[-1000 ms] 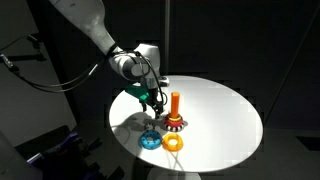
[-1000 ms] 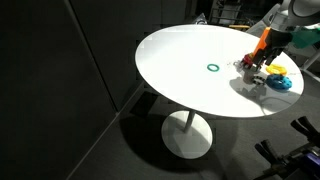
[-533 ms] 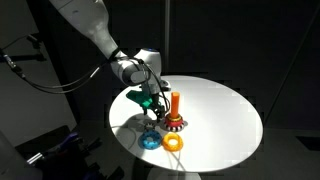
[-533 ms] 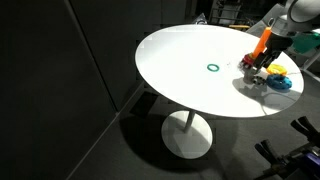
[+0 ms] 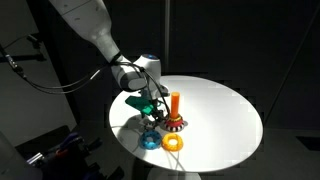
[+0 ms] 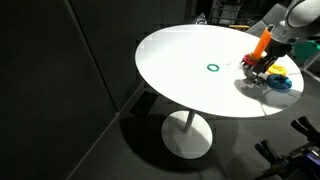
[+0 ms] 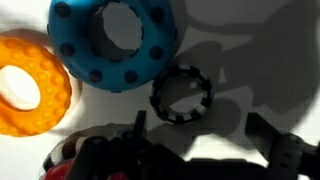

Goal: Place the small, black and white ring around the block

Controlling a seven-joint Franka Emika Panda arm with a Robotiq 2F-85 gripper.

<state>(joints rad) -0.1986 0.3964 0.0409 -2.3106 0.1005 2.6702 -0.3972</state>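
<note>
In the wrist view the small black and white ring (image 7: 182, 95) lies flat on the white table, just beyond my fingertips and roughly between them. My gripper (image 7: 200, 135) is open and empty, with one dark finger on each side. The block, a slim upright orange post (image 5: 175, 103), stands on the table with a red ring (image 5: 176, 123) around its base. It also shows in an exterior view (image 6: 262, 42). My gripper (image 5: 155, 108) hovers low beside the post. The small ring can just be made out in both exterior views.
A blue ring (image 7: 115, 40) and a yellow-orange ring (image 7: 30, 85) lie close to the small ring. Both also show near the table's edge: the blue ring (image 5: 150, 140) and the yellow-orange ring (image 5: 175, 142). A thin green ring (image 6: 212, 68) lies apart on the round white table (image 6: 180, 60).
My gripper has sunk a little toward the table beside the post. The rings and the post have not moved.
</note>
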